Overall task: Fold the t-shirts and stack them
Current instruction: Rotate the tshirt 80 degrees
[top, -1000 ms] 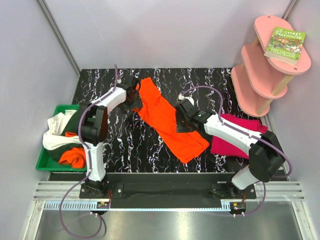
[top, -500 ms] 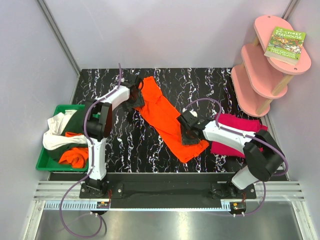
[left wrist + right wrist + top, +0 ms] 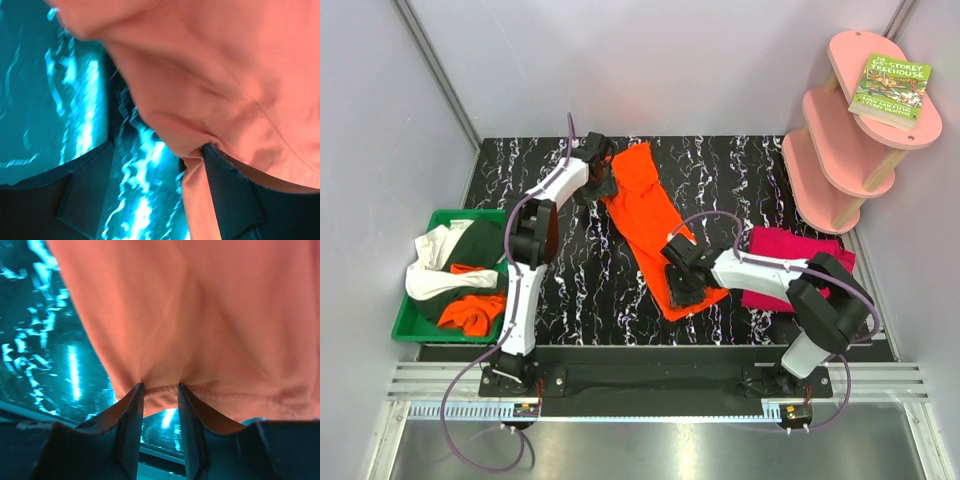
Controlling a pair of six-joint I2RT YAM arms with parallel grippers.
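Though crumpled, shirts (image 3: 453, 271) inside green bin (image 3: 404, 328)

On the table (image 3: 740, 170), a long shirt (image 3: 645, 215), far-left to near-right; right of it, a folded shirt (image 3: 790, 245). Left, a bin (image 3: 404, 322) of shirts (image 3: 440, 280). Far right, shelf (image 3: 840, 120) with book (image 3: 890, 88) on top.

The right jaws stand nearly closed at the near edge of the view, with only a narrow gap between their dark tips, and in that gap lies the stitched hem of the orange t-shirt (image 3: 200, 315). From the hem the cloth spreads away in soft creases and fills most of the view. To the left, and in a sliver under the hem, lies the glossy marbled table (image 3: 45, 355).
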